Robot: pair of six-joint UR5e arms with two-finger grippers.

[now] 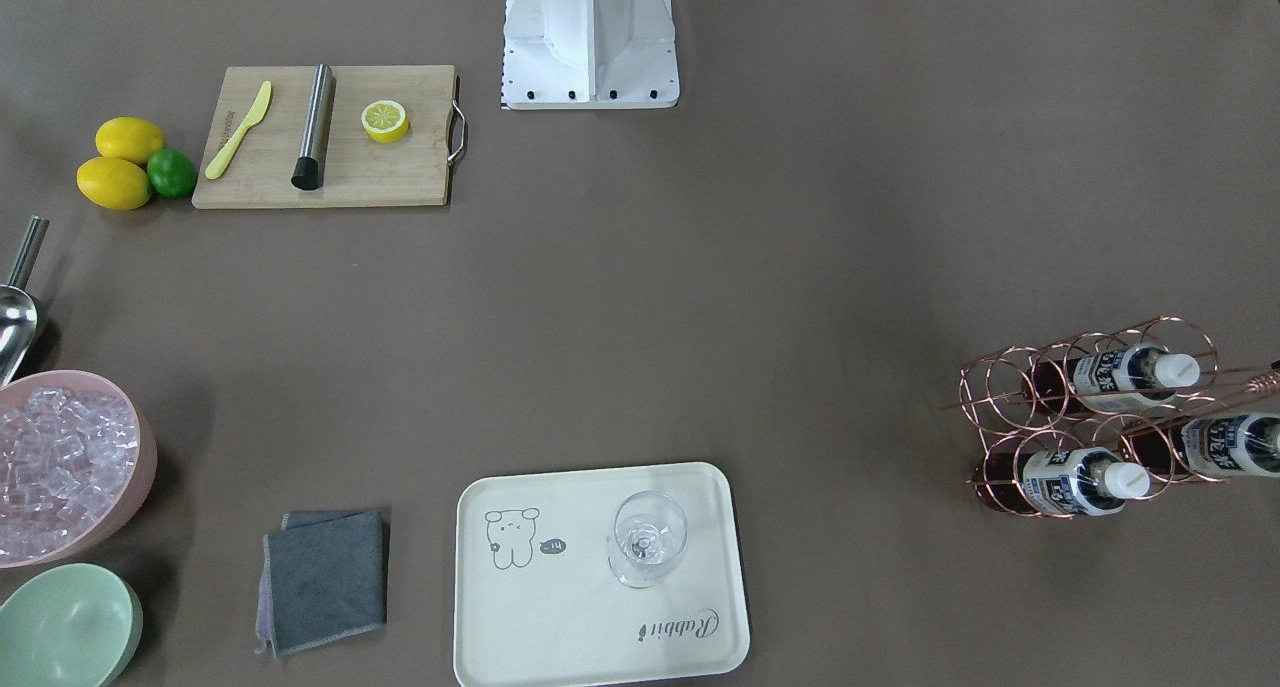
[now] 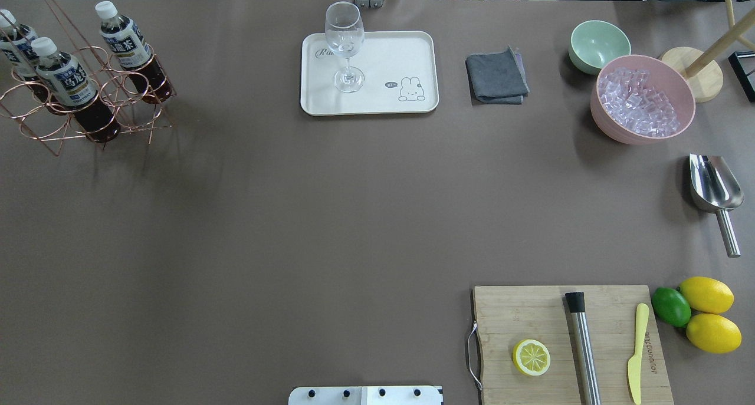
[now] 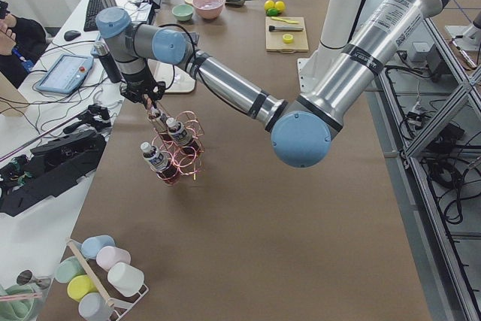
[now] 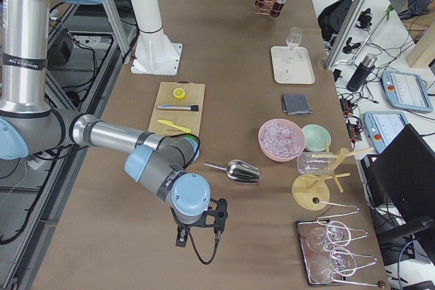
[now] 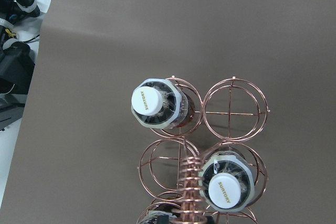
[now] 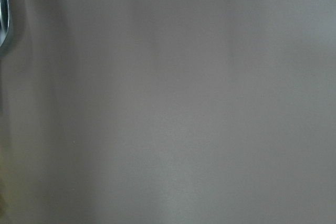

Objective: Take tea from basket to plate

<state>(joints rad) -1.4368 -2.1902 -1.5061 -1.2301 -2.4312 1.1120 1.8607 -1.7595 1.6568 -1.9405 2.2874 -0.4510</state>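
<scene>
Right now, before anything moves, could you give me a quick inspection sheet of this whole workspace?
Surface: brown table, flat covering.
Job's things: three tea bottles standing in the basket; plate holds a wine glass.
Clutter: cutting board with lemon half, steel rod, yellow knife; two lemons, lime, grey cloth, green bowl, pink bowl of ice, scoop.
Grippers: left gripper over the basket; right gripper over bare table; right open, left open or shut cannot be told.
Cables: cable loop hanging at the right wrist; more on the side bench.
Surroundings: person at the side bench.

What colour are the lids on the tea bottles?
White, with small lettering on top. The lids show best in the left wrist-mounted view.
</scene>
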